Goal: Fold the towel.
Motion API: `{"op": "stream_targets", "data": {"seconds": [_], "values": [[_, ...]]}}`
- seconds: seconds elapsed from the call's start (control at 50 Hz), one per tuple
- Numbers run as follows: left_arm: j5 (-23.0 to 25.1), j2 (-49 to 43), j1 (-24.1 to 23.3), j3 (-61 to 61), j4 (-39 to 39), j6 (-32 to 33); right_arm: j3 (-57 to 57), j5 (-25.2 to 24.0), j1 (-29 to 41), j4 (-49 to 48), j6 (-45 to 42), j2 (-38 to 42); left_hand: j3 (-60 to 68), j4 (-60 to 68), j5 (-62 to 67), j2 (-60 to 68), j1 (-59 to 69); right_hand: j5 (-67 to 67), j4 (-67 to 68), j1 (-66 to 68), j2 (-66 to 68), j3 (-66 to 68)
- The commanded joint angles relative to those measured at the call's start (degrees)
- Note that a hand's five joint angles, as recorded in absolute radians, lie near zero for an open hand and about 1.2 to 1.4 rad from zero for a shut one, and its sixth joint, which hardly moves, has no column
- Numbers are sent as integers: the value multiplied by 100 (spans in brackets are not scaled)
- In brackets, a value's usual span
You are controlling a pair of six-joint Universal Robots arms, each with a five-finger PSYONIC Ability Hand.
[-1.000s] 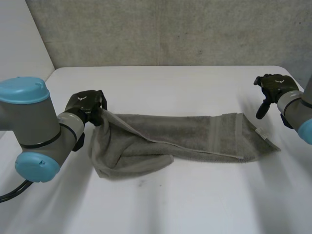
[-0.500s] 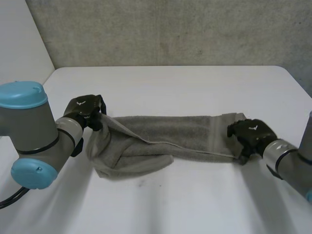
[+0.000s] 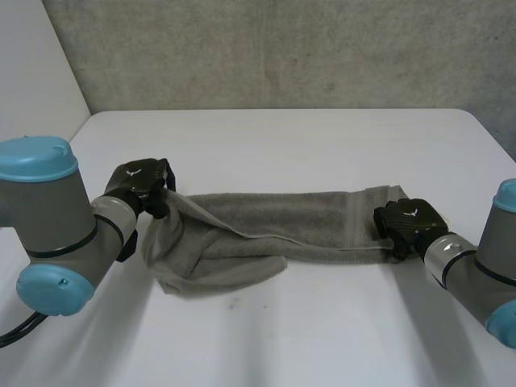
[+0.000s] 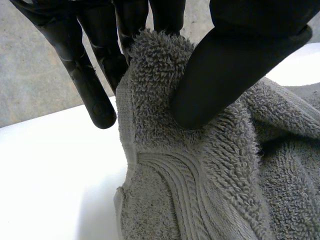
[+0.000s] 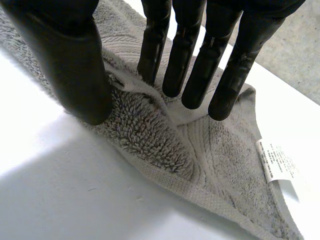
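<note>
Across the middle of the white table [image 3: 266, 339] the grey towel [image 3: 274, 222] lies as a long band running left to right. Its left end is bunched and raised, and a fold of cloth is pinched between the thumb and fingers [image 4: 95, 85] of the left hand [image 3: 139, 181]. The right hand [image 3: 407, 219] covers the right end. Its fingers [image 5: 192, 55] are straight and rest on the cloth with the thumb apart, seemingly pressing rather than pinching. A white label [image 5: 276, 162] lies near those fingertips.

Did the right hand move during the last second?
Yes. The right hand came nearer and inward from beyond the towel, onto its right end.
</note>
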Motion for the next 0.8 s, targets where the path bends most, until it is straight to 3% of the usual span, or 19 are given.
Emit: {"op": "stream_targets", "data": {"seconds": [0.02, 0.8], "values": [[0, 0, 0, 0, -2, 0, -100, 0, -1, 15, 10, 17, 1026, 1014, 1111, 1031, 1175, 120, 49, 39, 91, 62], [0, -27, 0, -9, 42, 18, -399, 8, 17, 85, 19, -36, 1026, 1014, 1111, 1031, 1175, -335, -405, -415, -363, -392]]}}
